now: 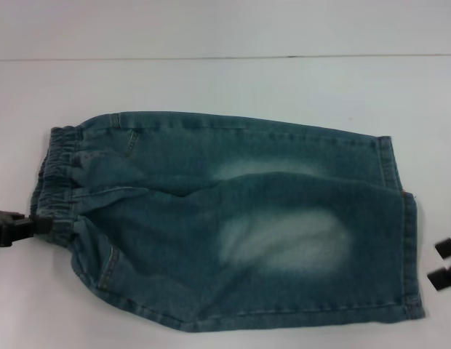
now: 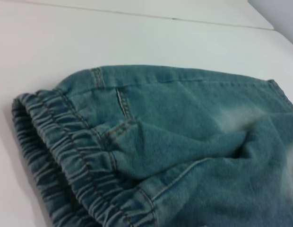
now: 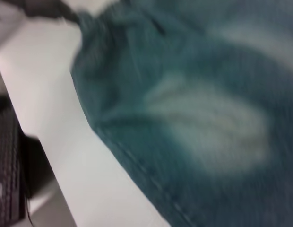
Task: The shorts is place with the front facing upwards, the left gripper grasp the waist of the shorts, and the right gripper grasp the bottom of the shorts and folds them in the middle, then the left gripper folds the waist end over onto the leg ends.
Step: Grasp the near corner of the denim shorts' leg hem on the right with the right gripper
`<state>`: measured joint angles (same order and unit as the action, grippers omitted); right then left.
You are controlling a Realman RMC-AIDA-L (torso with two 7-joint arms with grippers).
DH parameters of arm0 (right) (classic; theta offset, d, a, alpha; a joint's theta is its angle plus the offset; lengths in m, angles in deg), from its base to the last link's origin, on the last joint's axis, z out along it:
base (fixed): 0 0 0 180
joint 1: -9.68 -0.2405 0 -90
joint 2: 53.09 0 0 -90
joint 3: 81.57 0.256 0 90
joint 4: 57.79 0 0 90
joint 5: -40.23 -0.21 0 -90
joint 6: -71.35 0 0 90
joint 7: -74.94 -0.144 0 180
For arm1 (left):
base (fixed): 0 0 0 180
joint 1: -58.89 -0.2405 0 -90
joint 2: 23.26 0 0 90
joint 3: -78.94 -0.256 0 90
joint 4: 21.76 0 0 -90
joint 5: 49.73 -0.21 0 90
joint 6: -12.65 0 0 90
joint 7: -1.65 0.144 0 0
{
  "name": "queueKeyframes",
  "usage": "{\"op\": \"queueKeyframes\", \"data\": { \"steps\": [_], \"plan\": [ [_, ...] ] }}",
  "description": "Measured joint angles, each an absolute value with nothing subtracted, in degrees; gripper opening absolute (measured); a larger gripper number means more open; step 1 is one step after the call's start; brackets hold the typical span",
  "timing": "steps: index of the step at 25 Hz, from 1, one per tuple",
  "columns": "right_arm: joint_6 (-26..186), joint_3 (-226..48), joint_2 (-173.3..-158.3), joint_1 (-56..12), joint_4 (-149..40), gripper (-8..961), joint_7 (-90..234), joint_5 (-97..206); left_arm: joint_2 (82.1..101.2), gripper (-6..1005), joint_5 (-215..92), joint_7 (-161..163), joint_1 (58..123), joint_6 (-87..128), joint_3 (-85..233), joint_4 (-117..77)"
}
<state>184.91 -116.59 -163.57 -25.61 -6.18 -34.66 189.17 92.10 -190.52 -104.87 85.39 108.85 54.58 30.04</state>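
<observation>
The blue denim shorts (image 1: pixel 233 218) lie flat on the white table (image 1: pixel 225 80), spread out with one leg partly over the other. The elastic waist (image 1: pixel 58 182) is at the left and the leg ends (image 1: pixel 400 218) at the right. My left gripper (image 1: pixel 36 224) sits at the waistband's outer edge, its tip gripping the fabric. The left wrist view shows the gathered waistband (image 2: pixel 66 161) close up. My right gripper (image 1: pixel 445 262) is open, just off the leg ends near the table's right side, holding nothing. The right wrist view shows the faded denim (image 3: pixel 208 118).
The white table extends beyond the shorts to a seam line at the back (image 1: pixel 225 57). In the right wrist view the table's edge (image 3: pixel 56 156) drops off to a dark floor area (image 3: pixel 9 161).
</observation>
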Motion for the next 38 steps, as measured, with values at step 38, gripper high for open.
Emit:
{"op": "queueKeyframes", "data": {
  "steps": [38],
  "plan": [
    [175.2, -125.3, -166.16, -28.7, -17.6, 944, -34.0, 193.9, 92.75, 56, -190.2, -105.3, 86.3, 107.3, 54.7, 29.8]
  ]
}}
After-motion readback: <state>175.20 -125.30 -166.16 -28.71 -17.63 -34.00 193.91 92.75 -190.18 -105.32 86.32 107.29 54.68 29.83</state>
